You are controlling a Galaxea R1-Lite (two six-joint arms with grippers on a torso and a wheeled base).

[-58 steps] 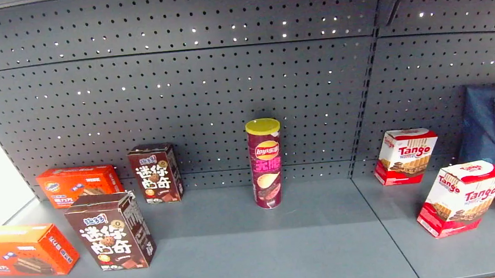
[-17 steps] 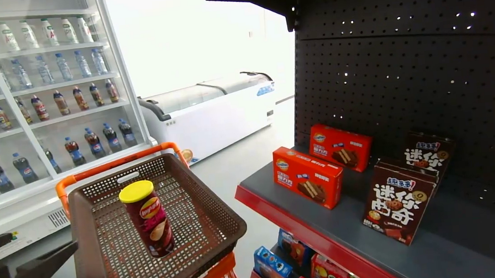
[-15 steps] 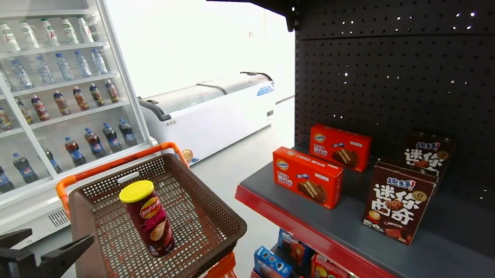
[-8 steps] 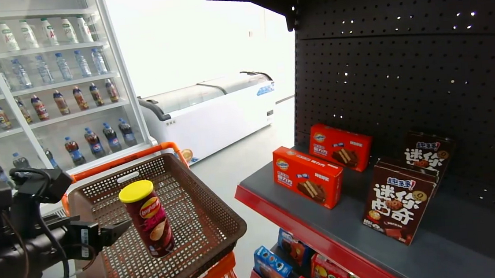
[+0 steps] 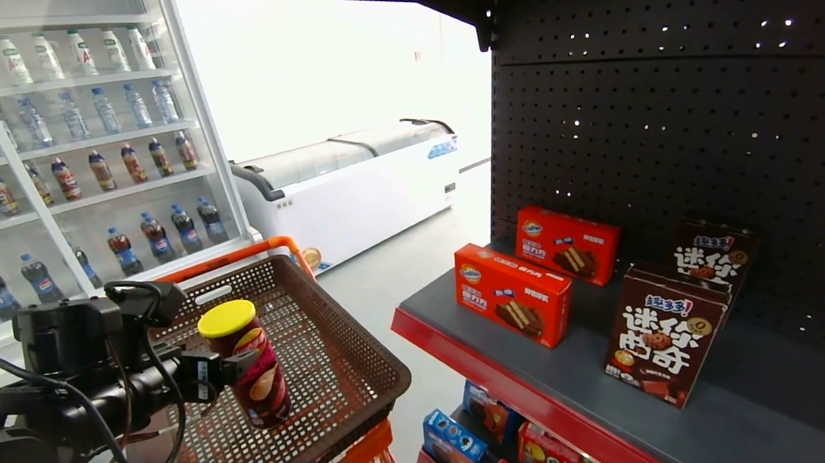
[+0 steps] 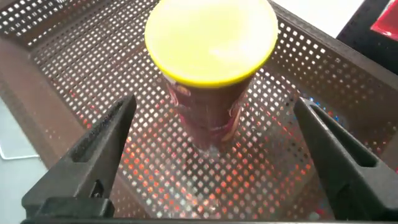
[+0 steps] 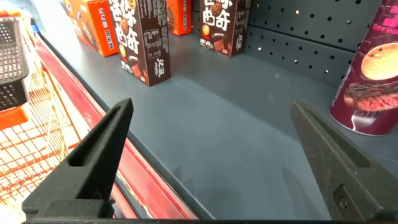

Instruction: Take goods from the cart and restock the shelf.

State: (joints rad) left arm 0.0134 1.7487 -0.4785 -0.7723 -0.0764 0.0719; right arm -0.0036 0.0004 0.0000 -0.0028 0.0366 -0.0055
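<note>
To my left stands a glass-door cooler (image 5: pixel 204 130), its white shelves lined with rows of water and cola bottles (image 5: pixel 129 162). Just beside its right edge, a white chest freezer (image 5: pixel 359 206) with a curved glass lid sits on the grey floor (image 5: pixel 401 276).

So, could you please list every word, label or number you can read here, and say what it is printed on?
I quote no pack print; here is where it stands.
Dark red tube can with yellow lid: round logo on the side.
Brown cardboard boxes: large white characters.
Orange cardboard boxes: small white print, blurred.
Cooler bottles: labels too small.
</note>
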